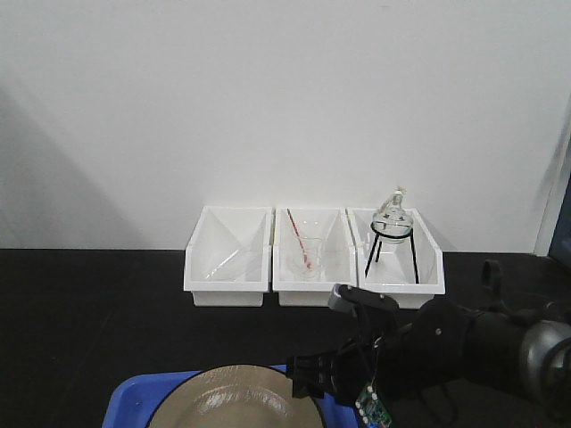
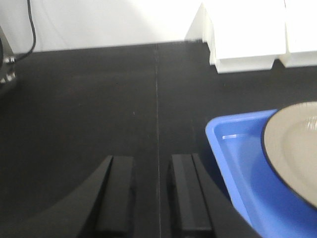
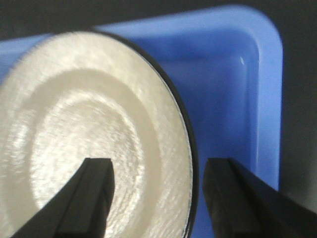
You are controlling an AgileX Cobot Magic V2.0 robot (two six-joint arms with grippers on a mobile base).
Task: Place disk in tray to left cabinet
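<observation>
The tan disk (image 1: 234,399) with its thin black rim lies in the blue tray (image 1: 134,403) at the near edge of the black table. My right gripper (image 1: 305,382) is open at the disk's right rim. In the right wrist view the right gripper (image 3: 156,193) straddles that rim, one finger (image 3: 94,198) over the disk (image 3: 89,124) and the other finger (image 3: 233,198) over the tray (image 3: 228,74) floor. My left gripper (image 2: 151,193) is open over bare table, left of the tray (image 2: 237,153) and the disk (image 2: 297,148). The left cabinet is out of view.
Three white bins (image 1: 227,259) stand in a row against the white wall. The middle one holds a beaker with a red rod (image 1: 303,254), the right one a glass flask on a black tripod (image 1: 393,223). A black cable (image 2: 30,25) hangs at the far left.
</observation>
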